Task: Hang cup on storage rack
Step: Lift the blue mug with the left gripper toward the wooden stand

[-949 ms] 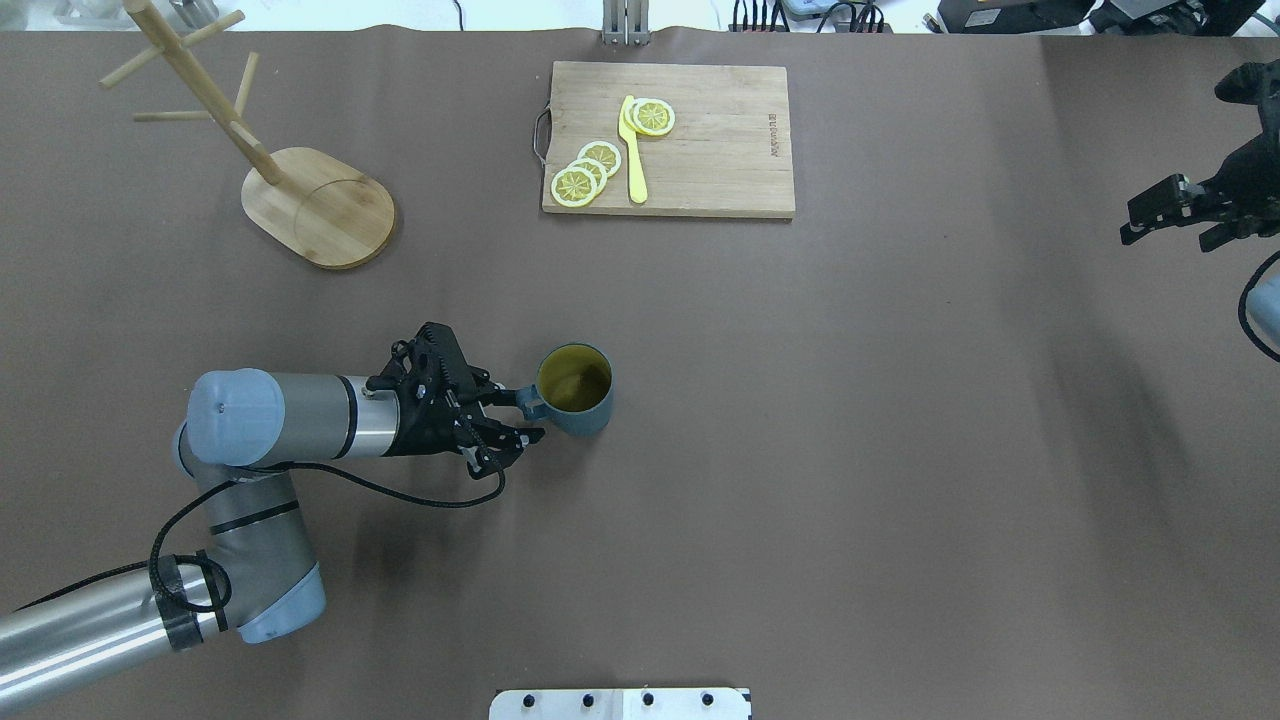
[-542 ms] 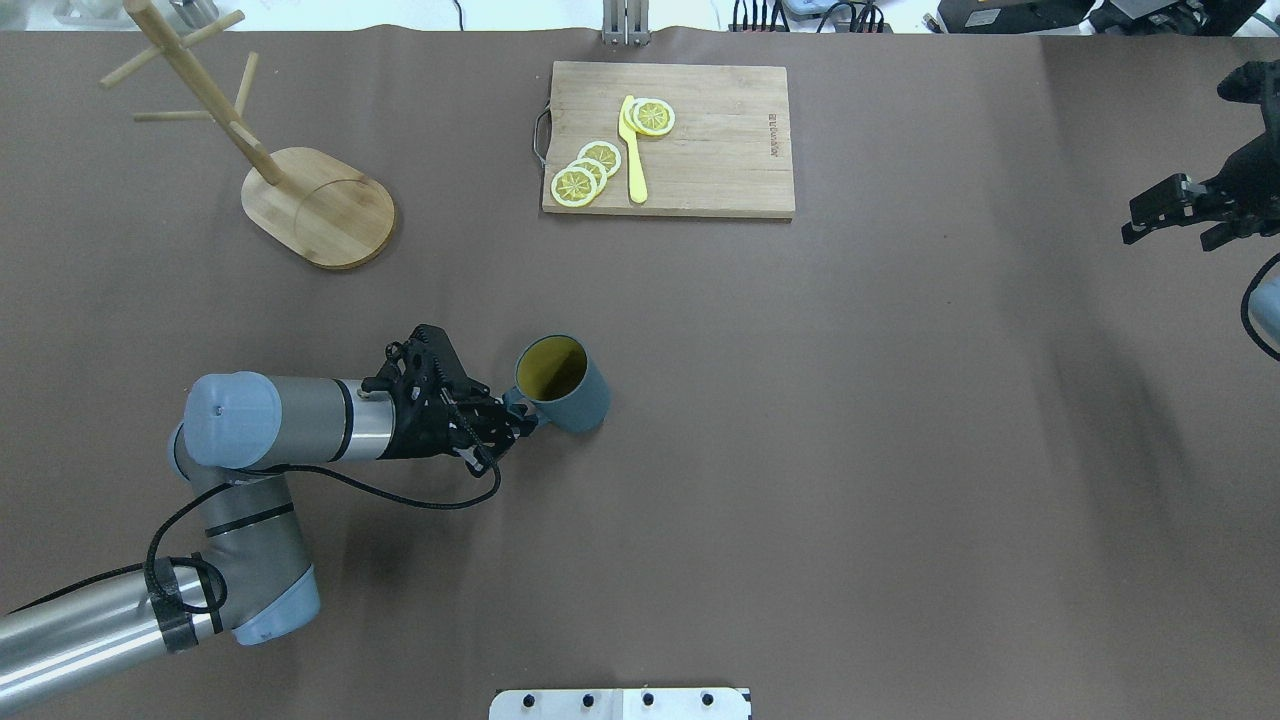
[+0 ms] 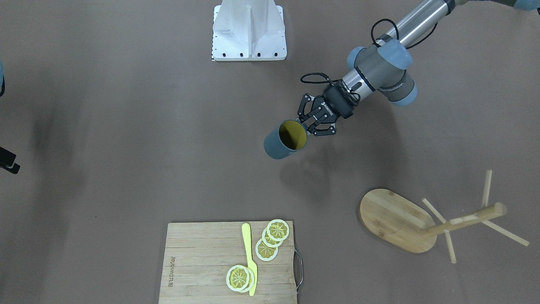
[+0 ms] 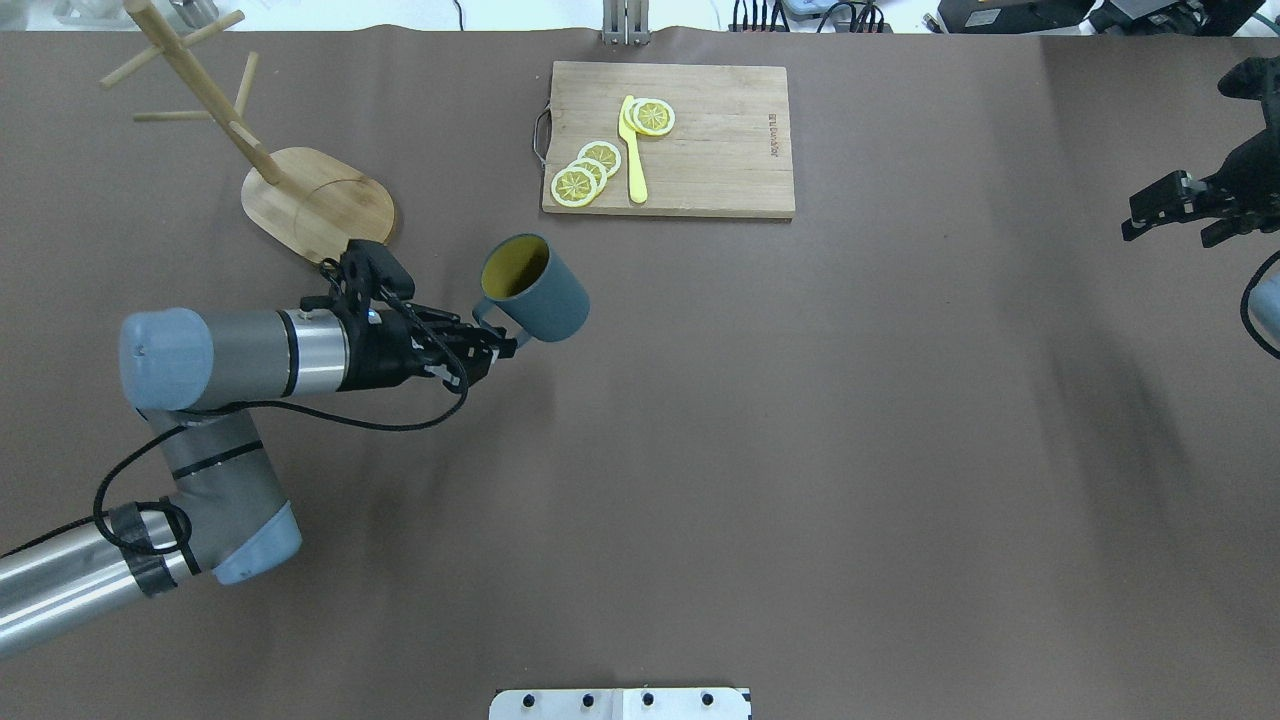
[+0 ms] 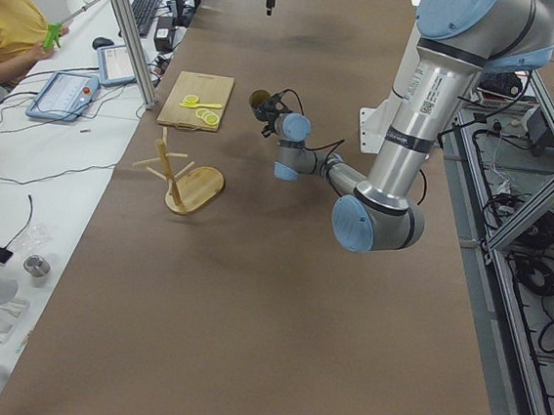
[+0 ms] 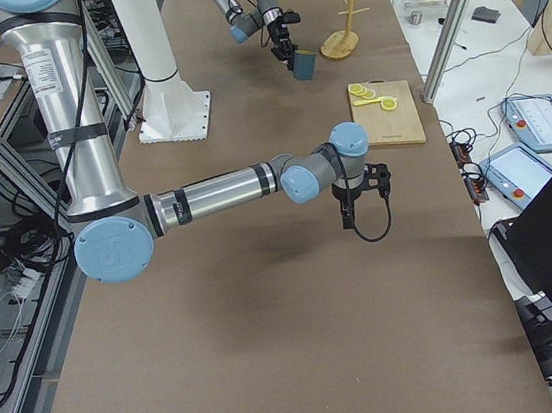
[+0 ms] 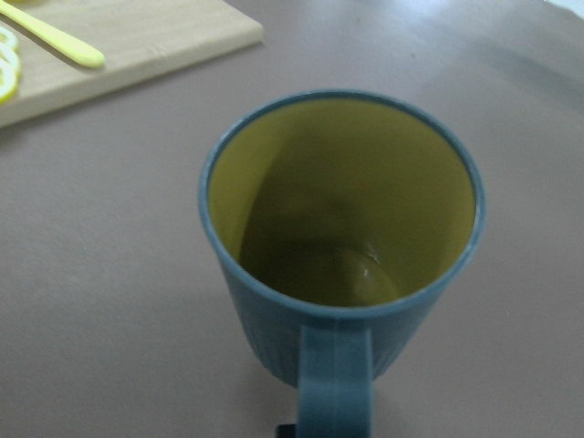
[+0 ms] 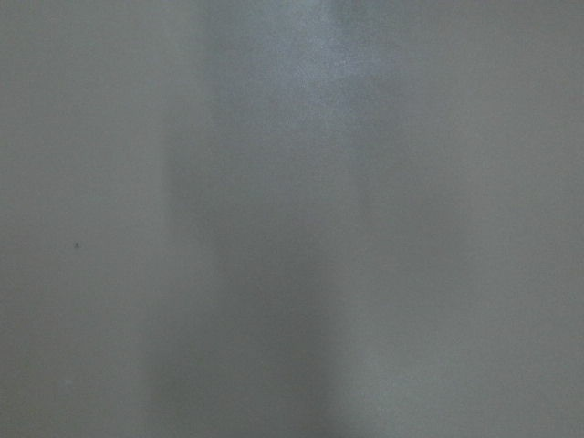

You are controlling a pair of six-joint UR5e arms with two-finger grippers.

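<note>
Pinching the loop handle of the dark blue-grey, yellow-lined ribbed cup (image 4: pixel 540 300) in my left gripper (image 4: pixel 498 343), I hold it clear of the table just past my fingertips, presumably for carrying to the light bamboo storage rack (image 4: pixel 325 210) standing near my wrist.

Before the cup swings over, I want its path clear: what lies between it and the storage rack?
Nothing. The front-facing view shows only bare brown table between the cup, held in the left tool, and the storage rack.
</note>
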